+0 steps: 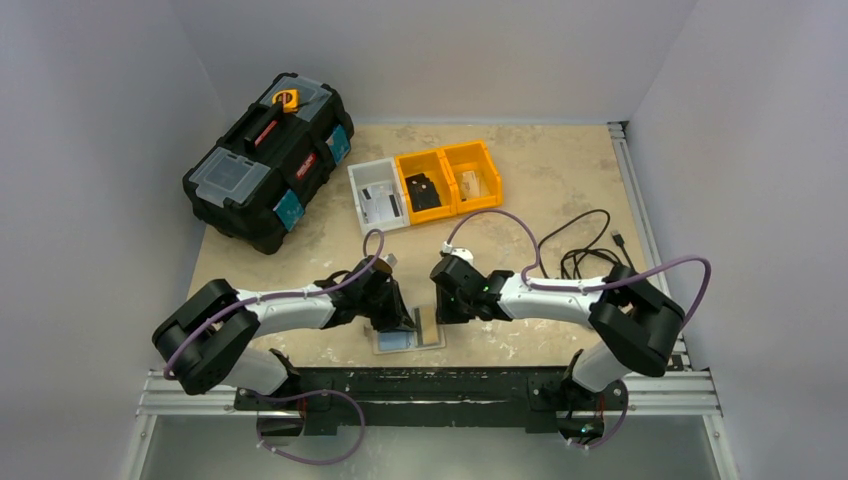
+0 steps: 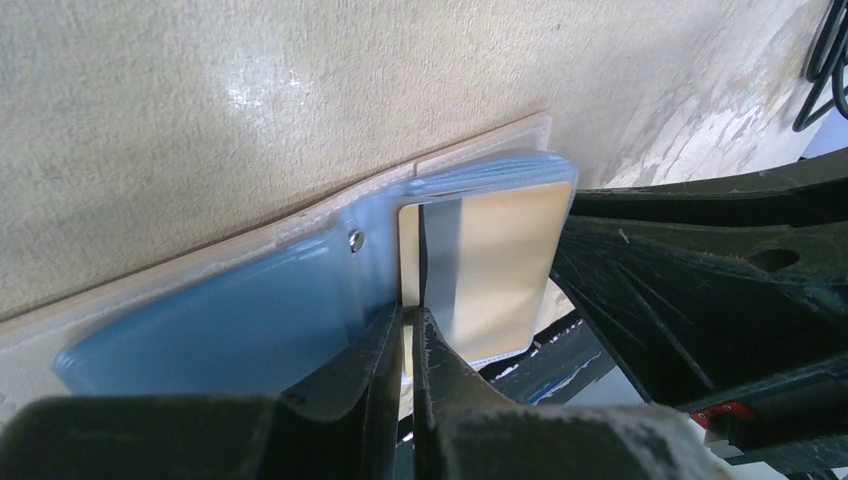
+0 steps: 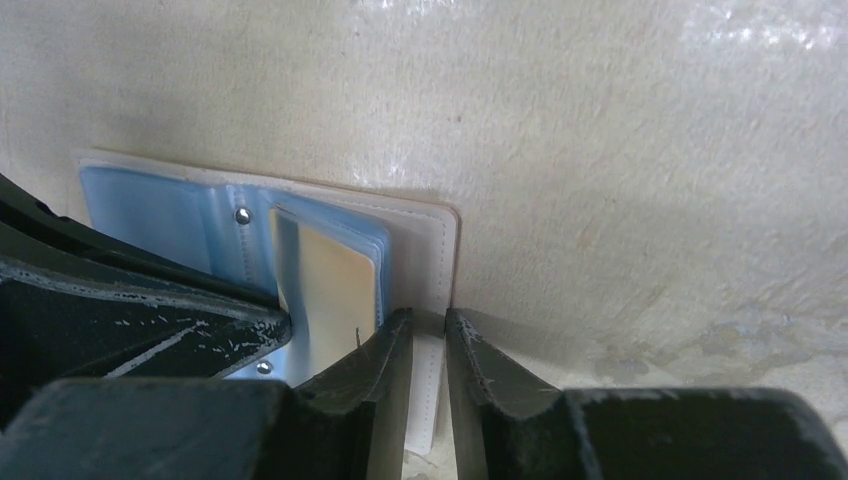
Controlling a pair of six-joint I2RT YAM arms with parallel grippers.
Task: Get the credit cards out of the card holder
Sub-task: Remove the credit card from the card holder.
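The card holder lies open near the table's front edge, a cream cover with blue plastic sleeves inside. A beige credit card with a dark stripe sticks out of the sleeve on the holder's right half. My left gripper is shut on that card's edge. My right gripper has its jaws nearly together over the cover's right edge strip, which shows in the narrow gap. In the top view the left gripper and right gripper meet over the holder. No other card shows.
A black toolbox stands at the back left. Beside it sit a grey bin and two yellow bins with small items. A black cable lies coiled behind the right arm.
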